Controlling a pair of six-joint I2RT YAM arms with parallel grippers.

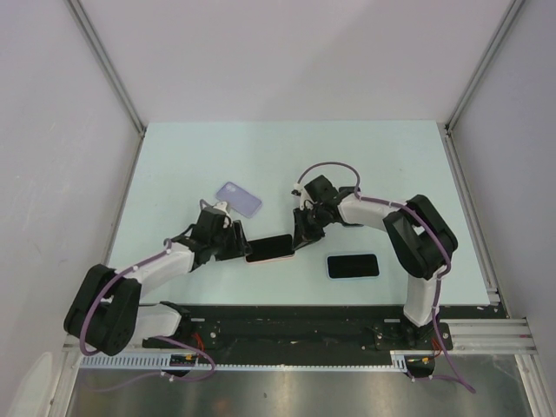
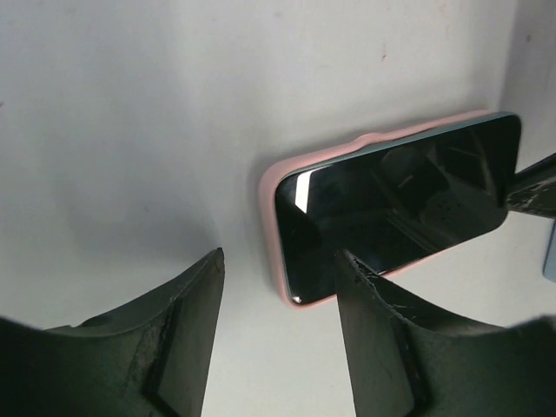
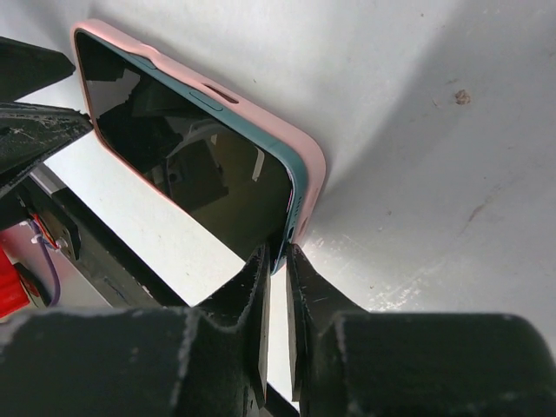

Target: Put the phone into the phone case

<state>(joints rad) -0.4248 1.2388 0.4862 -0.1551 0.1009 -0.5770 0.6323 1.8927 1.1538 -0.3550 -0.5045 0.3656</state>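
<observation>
black glossy phone (image 2: pixel 400 195) looks nearly seated in pink silicone case (image 2: pixel 269 217), corner press left; right claw (image 3: pixel 278 261) narrow there, left claw (image 2: pixel 278 261) wide.

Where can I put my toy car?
Bare: the far strip of table beyond the purple case, and the patch left of that case. Crowded: the middle, where the left gripper and right gripper meet at the pink case.

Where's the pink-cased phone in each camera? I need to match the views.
Top external: pink-cased phone at table centre.
Left wrist: centre-right, lying across the frame.
Right wrist: upper left, running down to the fingers.
Shared landmark: the right gripper pinching its end, dark at the left wrist picture's right edge.
</observation>
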